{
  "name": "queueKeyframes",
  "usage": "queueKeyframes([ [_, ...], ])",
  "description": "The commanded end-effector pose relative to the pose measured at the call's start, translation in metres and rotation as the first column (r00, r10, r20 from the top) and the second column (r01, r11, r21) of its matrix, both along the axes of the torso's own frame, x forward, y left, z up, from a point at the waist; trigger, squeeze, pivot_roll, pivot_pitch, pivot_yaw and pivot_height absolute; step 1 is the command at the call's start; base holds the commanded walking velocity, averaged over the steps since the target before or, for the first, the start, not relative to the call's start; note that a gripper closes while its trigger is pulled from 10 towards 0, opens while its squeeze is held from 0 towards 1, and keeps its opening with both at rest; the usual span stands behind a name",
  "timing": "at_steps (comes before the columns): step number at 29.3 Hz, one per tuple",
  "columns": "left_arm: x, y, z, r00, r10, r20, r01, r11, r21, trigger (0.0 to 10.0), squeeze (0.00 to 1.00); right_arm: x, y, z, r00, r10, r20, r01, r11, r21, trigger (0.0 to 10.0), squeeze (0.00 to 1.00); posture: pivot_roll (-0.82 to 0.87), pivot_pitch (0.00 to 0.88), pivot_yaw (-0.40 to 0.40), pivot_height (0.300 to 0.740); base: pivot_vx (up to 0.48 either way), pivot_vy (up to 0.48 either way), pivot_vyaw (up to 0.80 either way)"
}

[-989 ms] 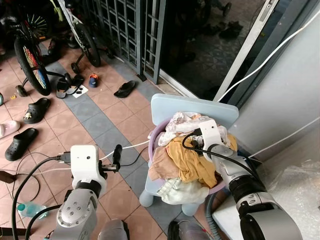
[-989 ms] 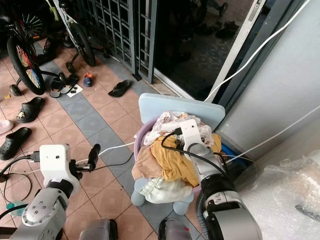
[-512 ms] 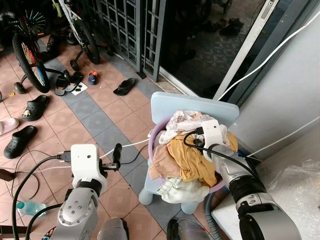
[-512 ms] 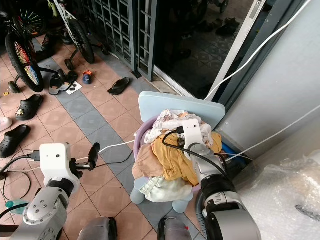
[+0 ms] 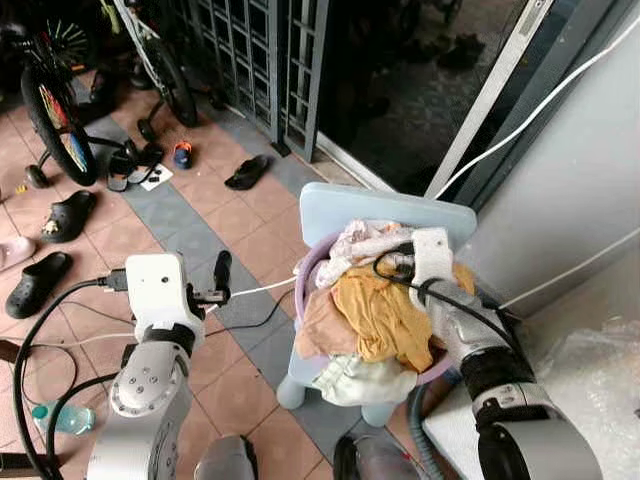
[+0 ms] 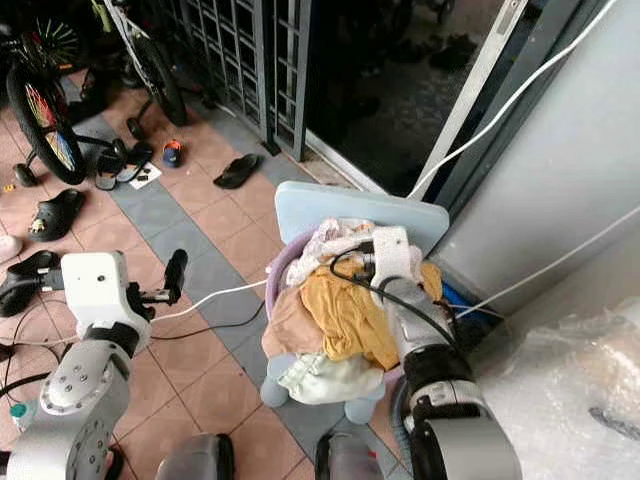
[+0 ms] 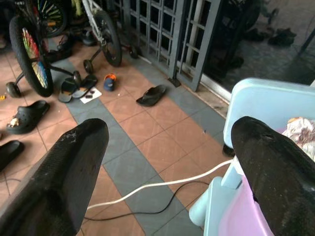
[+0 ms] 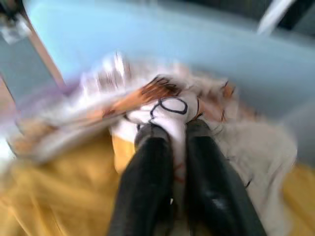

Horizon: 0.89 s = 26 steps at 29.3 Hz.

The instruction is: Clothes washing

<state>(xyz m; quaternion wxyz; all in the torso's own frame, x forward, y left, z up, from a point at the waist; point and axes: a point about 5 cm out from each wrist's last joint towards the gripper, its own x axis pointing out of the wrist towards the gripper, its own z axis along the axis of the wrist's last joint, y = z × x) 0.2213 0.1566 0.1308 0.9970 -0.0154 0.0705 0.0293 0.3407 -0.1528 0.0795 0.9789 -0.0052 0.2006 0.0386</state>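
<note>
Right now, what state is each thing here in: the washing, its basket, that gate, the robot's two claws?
Laundry basket: heaped full, on the blue chair.
Patterned white cloth: pinched at the top of the pile.
Right gripper: jaws shut on that cloth.
Left gripper: jaws open, holding nothing.
Metal gate: open.

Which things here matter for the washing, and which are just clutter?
Job:
- lilac basket on the blue chair
- piled clothes
- white patterned garment, pinched by right tool

Clutter:
- bicycles
- sandals
- white cable
</note>
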Motion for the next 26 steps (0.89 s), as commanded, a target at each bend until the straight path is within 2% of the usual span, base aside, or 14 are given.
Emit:
queueKeyframes([
  [1,-0.001,-0.001,-0.006,1.0,0.002,-0.022,-0.002,1.0,-0.004,10.0,0.0,0.0,-0.001,0.011,0.998,-0.008,0.069,0.005,0.999,0.041,0.0,0.0,0.04,0.087,-0.058,0.74,0.0,0.0,0.0],
  [4,0.004,-0.01,-0.008,0.999,-0.031,-0.022,0.031,0.999,-0.022,10.0,0.0,-0.007,0.007,0.04,0.973,0.018,0.231,-0.05,0.989,0.137,0.0,0.0,0.02,0.077,-0.04,0.74,0.0,0.0,0.0],
  [7,0.008,-0.011,-0.008,0.999,-0.033,-0.014,0.032,0.999,-0.022,10.0,0.0,-0.017,0.013,0.061,0.95,0.022,0.311,-0.097,0.969,0.228,0.0,0.0,0.02,0.047,-0.033,0.74,0.0,0.0,0.0],
  [11,0.01,-0.01,-0.008,0.999,-0.032,-0.012,0.031,0.999,-0.018,10.0,0.0,-0.026,0.017,0.074,0.935,0.043,0.352,-0.157,0.94,0.302,0.0,0.0,0.02,0.032,-0.024,0.74,0.0,0.0,0.0],
  [12,0.012,-0.01,-0.008,0.999,-0.038,-0.012,0.038,0.999,-0.015,10.0,0.0,-0.033,0.019,0.079,0.929,0.067,0.365,-0.2,0.919,0.34,0.0,0.0,0.02,0.024,-0.017,0.74,0.0,0.0,0.0],
  [13,0.013,-0.01,-0.009,0.998,-0.055,-0.008,0.055,0.998,-0.002,10.0,0.0,-0.048,0.02,0.086,0.917,0.119,0.381,-0.278,0.876,0.393,0.0,0.0,0.01,0.019,-0.013,0.74,0.0,0.0,0.0],
  [14,0.013,-0.01,-0.009,0.998,-0.055,-0.008,0.055,0.998,-0.002,10.0,0.0,-0.048,0.02,0.086,0.917,0.119,0.381,-0.278,0.876,0.393,0.0,0.0,0.01,0.019,-0.013,0.74,0.0,0.0,0.0],
  [15,0.015,-0.01,-0.009,0.998,-0.064,-0.009,0.064,0.998,0.003,10.0,0.0,-0.061,0.015,0.083,0.91,0.172,0.377,-0.329,0.853,0.404,0.0,0.0,0.01,0.014,-0.006,0.74,0.0,0.0,0.0],
  [18,0.016,-0.009,-0.009,0.998,-0.066,-0.008,0.066,0.998,0.003,10.0,0.0,-0.074,0.003,0.073,0.921,0.194,0.337,-0.327,0.856,0.4,0.0,0.0,0.01,0.013,-0.003,0.74,0.0,0.0,0.0],
  [19,0.017,-0.008,-0.009,0.998,-0.066,-0.008,0.066,0.998,0.005,10.0,0.0,-0.084,-0.01,0.063,0.935,0.201,0.294,-0.313,0.858,0.408,0.0,0.0,0.01,0.013,0.001,0.74,0.0,0.0,0.0],
  [21,0.017,-0.008,-0.009,0.998,-0.067,-0.008,0.067,0.998,0.006,10.0,0.0,-0.093,-0.019,0.057,0.942,0.221,0.255,-0.312,0.855,0.415,0.0,0.0,0.01,0.014,0.004,0.74,0.0,0.0,0.0],
  [23,0.017,-0.008,-0.009,0.997,-0.073,-0.01,0.073,0.997,0.008,10.0,0.0,-0.11,-0.025,0.054,0.921,0.325,0.217,-0.39,0.797,0.461,0.0,0.0,0.0,0.016,0.011,0.74,0.0,0.0,0.0],
  [24,0.017,-0.008,-0.009,0.997,-0.073,-0.01,0.073,0.997,0.008,10.0,0.0,-0.11,-0.025,0.054,0.921,0.325,0.217,-0.39,0.797,0.461,0.0,0.0,0.0,0.016,0.011,0.74,0.0,0.0,0.0],
  [26,0.017,-0.009,-0.011,0.996,-0.085,-0.015,0.086,0.996,0.009,10.0,0.0,-0.131,-0.03,0.046,0.871,0.467,0.15,-0.484,0.767,0.422,0.0,0.0,0.0,0.016,0.018,0.74,0.0,0.0,0.0],
])
